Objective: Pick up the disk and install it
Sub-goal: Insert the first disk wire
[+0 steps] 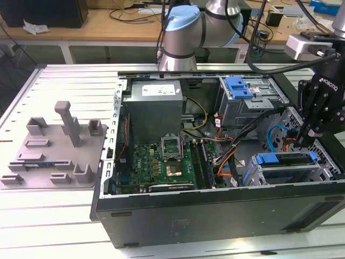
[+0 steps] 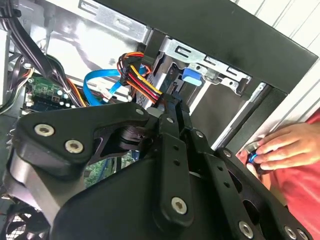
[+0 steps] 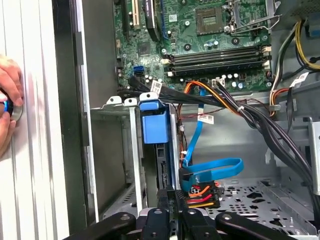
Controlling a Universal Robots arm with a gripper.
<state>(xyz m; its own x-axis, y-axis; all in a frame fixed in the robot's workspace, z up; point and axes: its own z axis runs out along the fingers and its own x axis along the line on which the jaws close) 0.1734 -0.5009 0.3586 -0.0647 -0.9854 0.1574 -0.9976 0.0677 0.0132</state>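
I see a slatted metal worktop (image 1: 64, 81) with an open PC case (image 1: 215, 216) lying on it, and a grey fixture tray (image 1: 48, 162) at the exterior view's left.

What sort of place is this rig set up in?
Most likely a robotics or electronics lab workbench: an open computer case sits on a slatted metal table, a grey fixture plate lies beside it, and a wooden bench strewn with cables runs behind.
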